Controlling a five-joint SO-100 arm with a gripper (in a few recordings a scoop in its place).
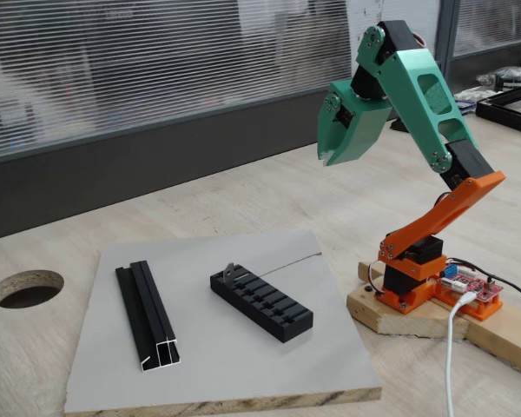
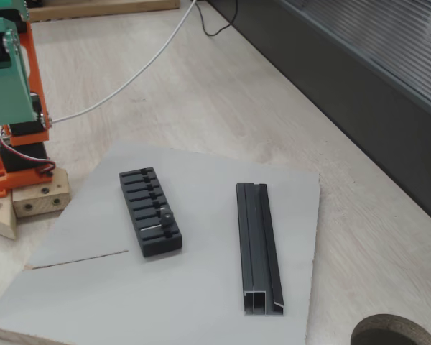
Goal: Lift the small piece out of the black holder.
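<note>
On the wooden table (image 1: 243, 200) sits a grey board (image 1: 243, 365), carrying 2 black parts: long grooved rail (image 1: 148, 317) and slotted black holder (image 1: 262, 302). Green gripper (image 1: 337, 149) hangs high, well above and apart from the holder, holding nothing; its jaws are nearly shut. Small piece (image 1: 234, 272) sits in the holder's end slot. Judging reach not begun: next move needs descent over that end, jaws astride the piece
</note>
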